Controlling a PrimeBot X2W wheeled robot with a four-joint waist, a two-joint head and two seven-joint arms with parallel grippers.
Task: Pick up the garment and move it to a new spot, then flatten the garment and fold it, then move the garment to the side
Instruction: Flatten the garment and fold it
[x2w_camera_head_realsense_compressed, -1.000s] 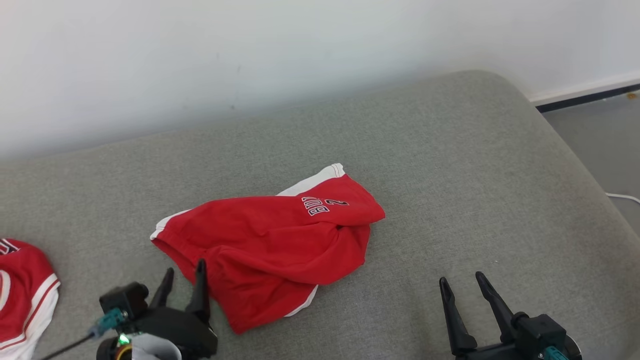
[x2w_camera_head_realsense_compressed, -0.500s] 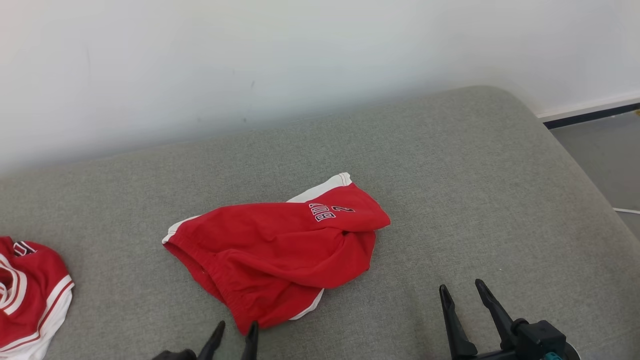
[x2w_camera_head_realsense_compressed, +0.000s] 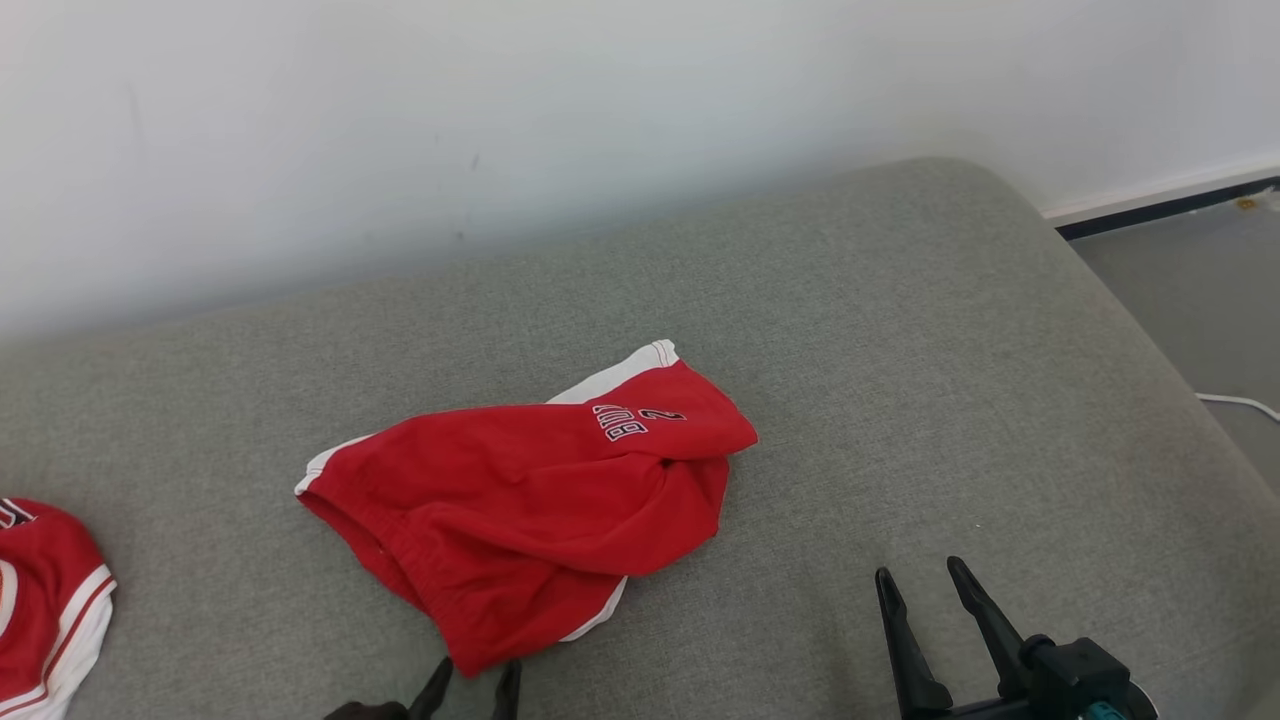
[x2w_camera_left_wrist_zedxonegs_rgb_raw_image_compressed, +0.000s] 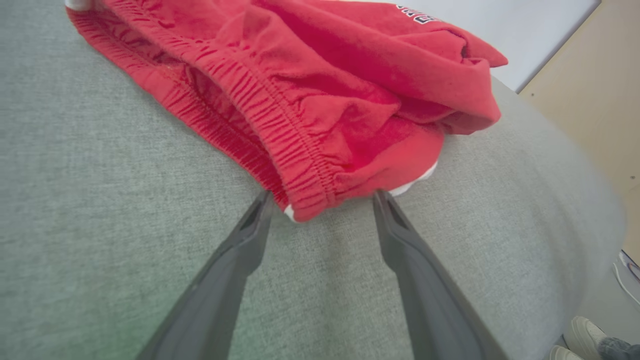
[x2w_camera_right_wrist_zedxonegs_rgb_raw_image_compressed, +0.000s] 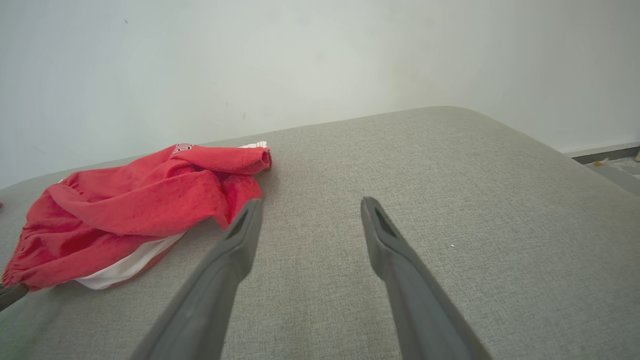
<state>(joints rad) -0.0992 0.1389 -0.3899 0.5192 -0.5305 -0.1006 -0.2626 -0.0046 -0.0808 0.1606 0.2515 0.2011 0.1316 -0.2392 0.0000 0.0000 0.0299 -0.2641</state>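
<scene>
Grey sofa cushion (x2w_camera_head_realsense_compressed: 900, 350) runs back to a white wall (x2w_camera_head_realsense_compressed: 500, 100). Its right end rounds off, with floor (x2w_camera_head_realsense_compressed: 1180, 270) and a thin white cable (x2w_camera_head_realsense_compressed: 1240, 403) beyond that edge.

Red shorts (x2w_camera_head_realsense_compressed: 520, 500) lie crumpled about mid-cushion, well clear of the back edge. White trim shows at the far hem and on the underside nearest me.

Open room: a wide bare stretch of cushion from the shorts to the right end, and a bare band behind them up to the wall. To the left there is less, since a second red-and-white garment (x2w_camera_head_realsense_compressed: 45, 590) sits at that side of the head view.

I have the left gripper (x2w_camera_head_realsense_compressed: 477, 680) at the shorts' near corner, fingers apart, nothing clamped. The right gripper (x2w_camera_head_realsense_compressed: 918, 570) is spread too, over bare cushion, apart from the cloth.

Left wrist view adds the gathered elastic waistband (x2w_camera_left_wrist_zedxonegs_rgb_raw_image_compressed: 280, 125), its end lying between my two fingertips; I cannot tell contact. It also catches a beige panel (x2w_camera_left_wrist_zedxonegs_rgb_raw_image_compressed: 590, 100) and a person's shoe (x2w_camera_left_wrist_zedxonegs_rgb_raw_image_compressed: 582, 335) past the cushion edge. Right wrist view shows the shorts from the side, heaped in folds.
</scene>
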